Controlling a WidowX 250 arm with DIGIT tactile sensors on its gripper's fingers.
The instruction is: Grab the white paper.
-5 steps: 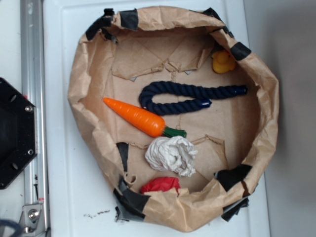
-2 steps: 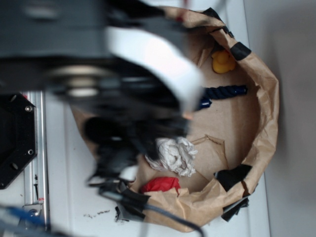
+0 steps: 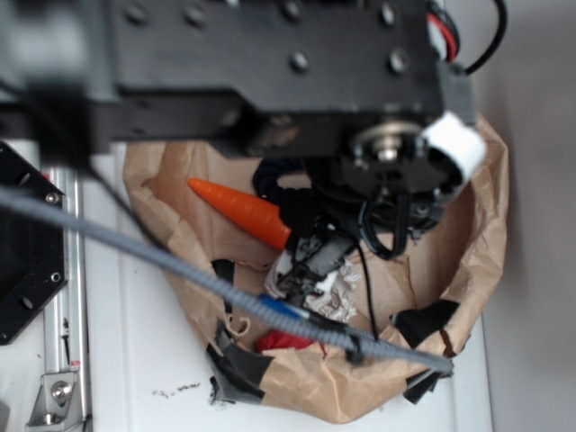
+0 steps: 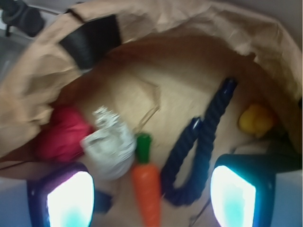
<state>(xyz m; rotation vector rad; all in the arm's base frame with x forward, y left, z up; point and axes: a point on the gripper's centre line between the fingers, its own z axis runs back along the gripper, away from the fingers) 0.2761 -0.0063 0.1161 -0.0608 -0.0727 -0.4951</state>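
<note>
Wrist view: the crumpled white paper wad (image 4: 110, 146) lies in the brown paper liner (image 4: 189, 19), touching a red wad (image 4: 61, 133) and beside an orange carrot (image 4: 147, 191); the gripper's (image 4: 151, 196) fingers (image 4: 71, 198) are spread apart.

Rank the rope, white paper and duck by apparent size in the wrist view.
1. Rope, longest by far.
2. White paper.
3. Duck, smallest, though it lies farther from the camera, so the gap is unsure.

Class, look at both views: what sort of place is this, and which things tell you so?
Probably a robot test bench, not a home: a taped brown paper liner on a white table holds practice props, a toy carrot, white paper and a rubber duck.
</note>
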